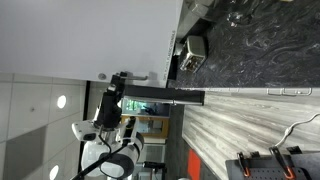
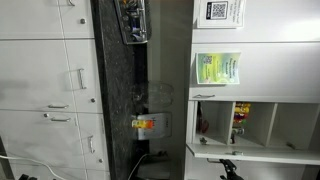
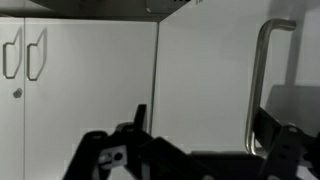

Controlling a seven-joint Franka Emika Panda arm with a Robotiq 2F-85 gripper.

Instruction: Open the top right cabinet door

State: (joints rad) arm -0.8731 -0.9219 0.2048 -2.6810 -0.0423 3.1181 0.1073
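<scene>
The top right cabinet door (image 3: 205, 70) is a plain light grey-white panel that fills the right half of the wrist view. Its slim silver bar handle (image 3: 258, 85) runs upright near the right side. My gripper (image 3: 205, 125) is open. Its dark fingers are spread wide in front of the panel, and the handle sits just inside the right finger. In an exterior view the gripper (image 1: 118, 80) is at the edge of the big pale door (image 1: 80, 35), by the handle (image 1: 137, 77). Whether a finger touches the handle I cannot tell.
Two more pale doors with bar handles (image 3: 37, 50) and a round lock (image 3: 16, 93) lie to the left. A dark marbled surface (image 1: 250, 45) adjoins the door, and the floor is wood-grain striped. Open shelves with items (image 2: 240, 120) and paper labels (image 2: 217, 68) show elsewhere.
</scene>
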